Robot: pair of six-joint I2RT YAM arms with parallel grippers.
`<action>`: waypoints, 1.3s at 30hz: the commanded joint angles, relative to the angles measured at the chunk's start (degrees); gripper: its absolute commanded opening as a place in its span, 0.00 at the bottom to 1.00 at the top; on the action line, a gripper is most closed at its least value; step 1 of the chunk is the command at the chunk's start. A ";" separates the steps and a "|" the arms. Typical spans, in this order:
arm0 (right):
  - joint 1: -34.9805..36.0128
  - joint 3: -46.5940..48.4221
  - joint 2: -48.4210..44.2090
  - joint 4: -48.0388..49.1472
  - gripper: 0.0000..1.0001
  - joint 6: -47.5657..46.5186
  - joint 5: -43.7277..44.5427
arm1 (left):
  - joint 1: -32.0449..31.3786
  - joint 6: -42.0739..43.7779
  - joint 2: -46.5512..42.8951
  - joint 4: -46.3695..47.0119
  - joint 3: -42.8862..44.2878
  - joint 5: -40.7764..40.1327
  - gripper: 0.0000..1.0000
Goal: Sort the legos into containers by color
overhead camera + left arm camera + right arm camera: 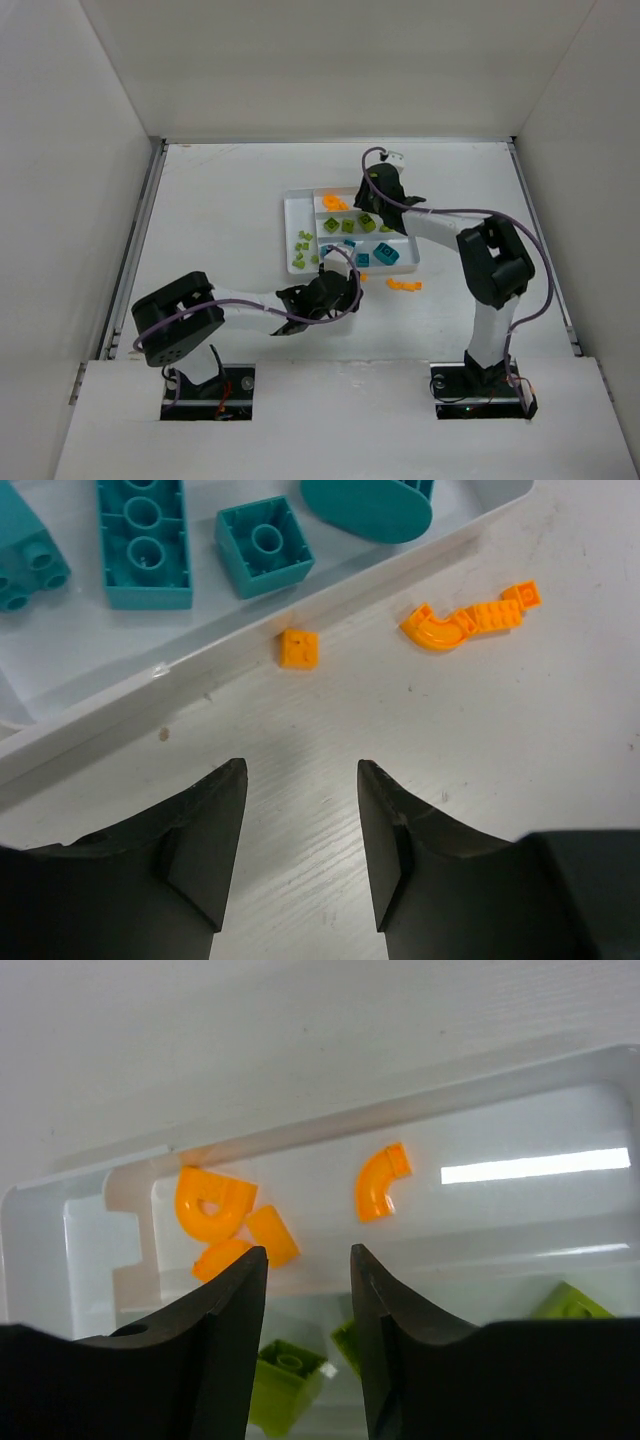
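The white tray [297, 212] lies mid-table. Its far section holds orange legos [335, 203], the middle one green legos [357, 226], the near one teal legos [385, 255], and the narrow left section small green pieces [302, 250]. My right gripper [308, 1252] hovers open over the orange section, above a round orange piece [212, 1205] and a curved one [378, 1182]; nothing is between its fingers. My left gripper [300, 770] stands open and holding nothing over the table just in front of the tray rim [120, 705]. A small orange brick [298, 648] lies ahead of it.
A cluster of loose orange pieces [404, 285] lies on the table to the right of the tray's near edge, seen as a curved piece with small bricks [470, 620]. White walls enclose the table on three sides.
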 commanded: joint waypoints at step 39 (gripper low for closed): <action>8.84 -49.93 -49.37 -5.93 0.39 12.37 6.17 | 0.16 9.54 17.09 3.27 12.54 -7.44 0.17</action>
